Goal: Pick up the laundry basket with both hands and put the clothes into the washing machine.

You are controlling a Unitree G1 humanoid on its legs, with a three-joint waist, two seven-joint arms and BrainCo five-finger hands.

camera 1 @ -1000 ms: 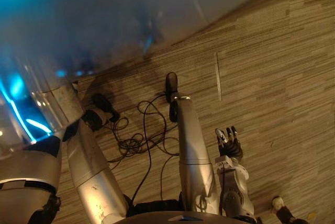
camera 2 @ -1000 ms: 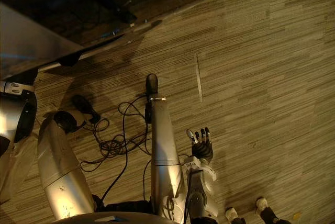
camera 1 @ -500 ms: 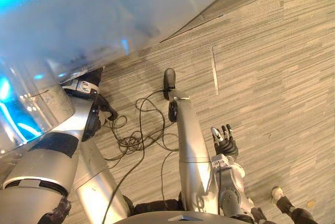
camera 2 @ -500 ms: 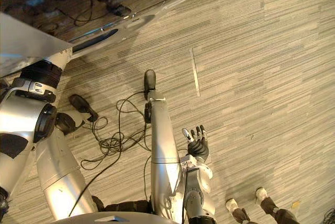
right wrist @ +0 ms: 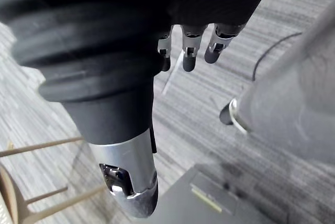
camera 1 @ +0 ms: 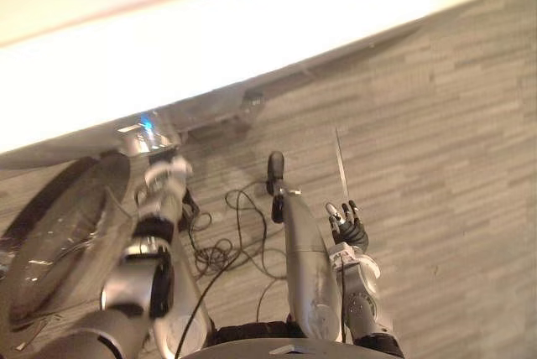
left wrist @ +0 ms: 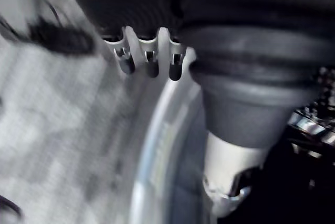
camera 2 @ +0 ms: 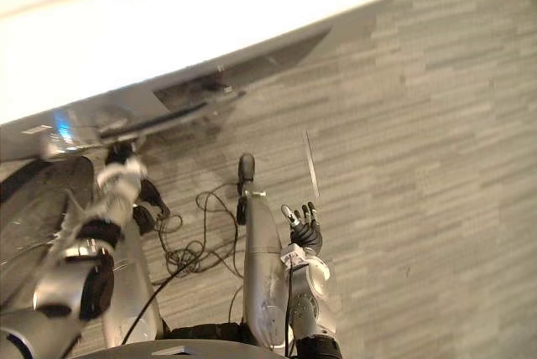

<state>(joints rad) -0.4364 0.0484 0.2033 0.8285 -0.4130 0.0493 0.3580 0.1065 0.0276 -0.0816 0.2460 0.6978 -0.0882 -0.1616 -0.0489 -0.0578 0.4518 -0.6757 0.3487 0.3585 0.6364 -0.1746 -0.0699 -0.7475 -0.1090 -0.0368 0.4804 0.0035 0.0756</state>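
Hands open on both sides, the robot faces the washing machine door, a round glass pane that shows at the lower left of the 2 head views. A broad white band, washed out by light, runs across the top of those views above the grey striped floor.

The left arm reaches forward along the door's right edge. Seen from its own wrist, the left hand has its fingers straight, and the door's curved silver rim runs just past the dark fingertips. Whether they touch it cannot be told.

The right hand hangs low at the robot's right, well apart from the door, fingers straight and slightly spread above the floor, curled round nothing. A thin pale strip lies on the floor just ahead of its fingertips. The right wrist view also takes in the pale wooden legs of a piece of furniture standing on the floor beside the robot.
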